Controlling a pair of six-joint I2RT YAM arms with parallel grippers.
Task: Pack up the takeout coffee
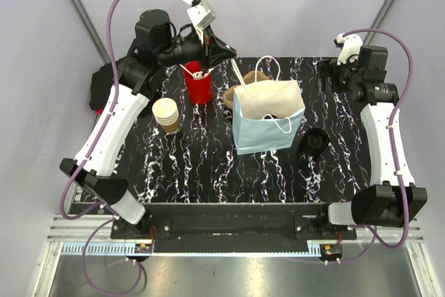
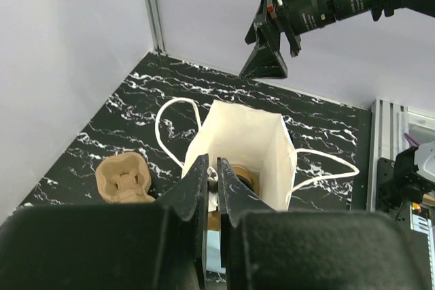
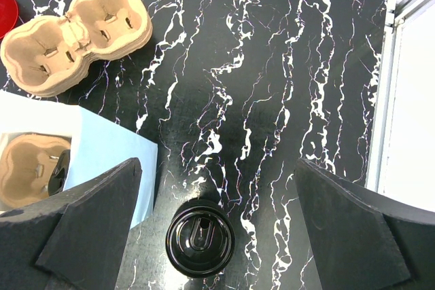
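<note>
Currently a tan paper cup [image 1: 165,114], white inside with a rolled rim, is standing on the black marbled table [image 1: 208,165] at the blue bag's [image 1: 264,130] nine o'clock, untouched. The left gripper [image 2: 213,168] is hanging at the bag's eleven o'clock, fingers pinched nearly together, gripping a long white utensil. The right gripper [image 3: 217,168] is gaping wide, empty.

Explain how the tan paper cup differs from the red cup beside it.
Colour: the tan paper cup is kraft brown with a pale inside; the red cup is red. Contents: the tan paper cup looks empty; the red cup holds white utensils. Place: the tan paper cup stands nearer the front edge of the table. Both stand upright, left of the blue bag.
</note>
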